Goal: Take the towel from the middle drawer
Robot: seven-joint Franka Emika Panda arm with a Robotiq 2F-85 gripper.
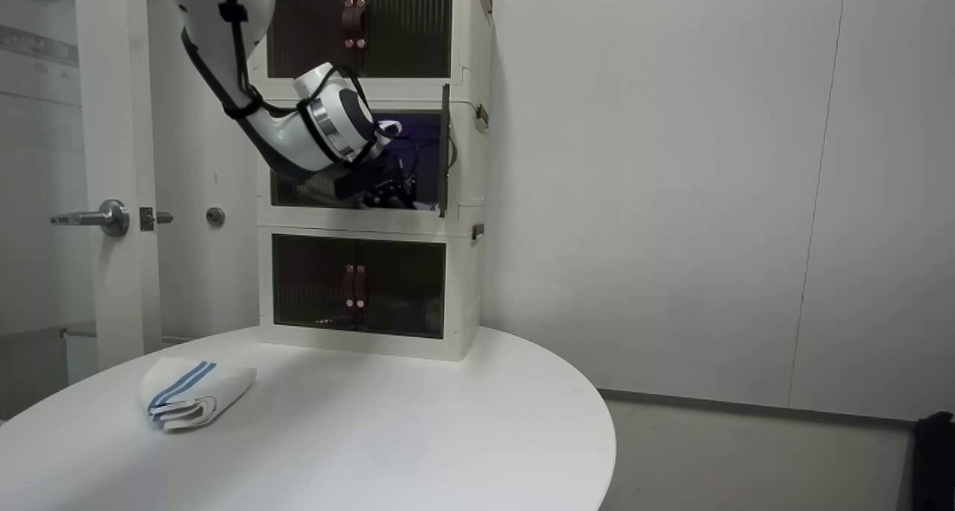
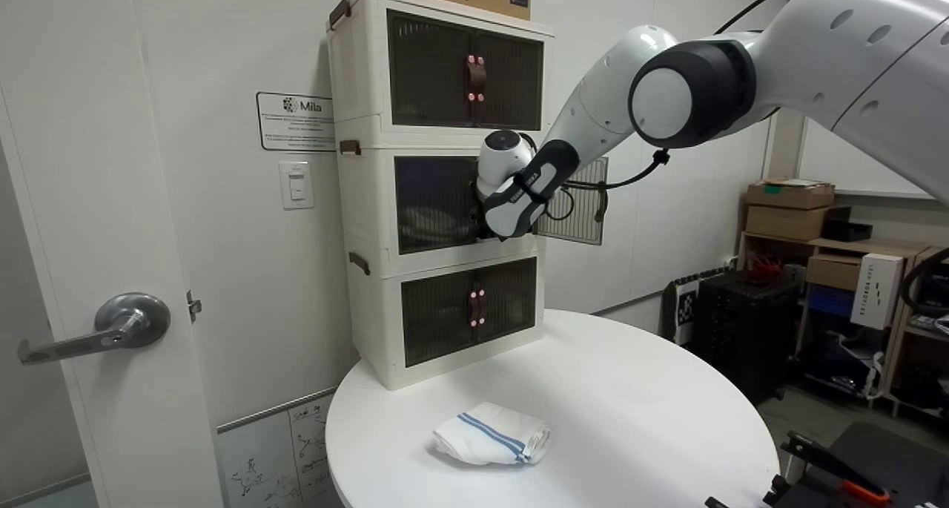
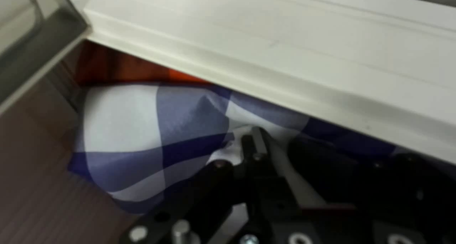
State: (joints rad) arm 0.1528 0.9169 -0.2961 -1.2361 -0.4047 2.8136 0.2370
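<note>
The blue-and-white checked towel [image 3: 123, 119] lay inside the middle cabinet box [image 2: 371, 211], with the gripper [image 3: 247, 144] right at its folds. The fingers [image 3: 267, 187] looked close together, but it was hard to tell if they had caught any cloth. If they had only a thin pinch, the towel might slip out. Its loose end might also snag on the white rim [image 3: 267, 76] or the open door [image 2: 582, 204].

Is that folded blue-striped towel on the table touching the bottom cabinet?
Apart: in both exterior views, bare white tabletop shows between the folded blue-striped towel and the bottom cabinet.
</note>
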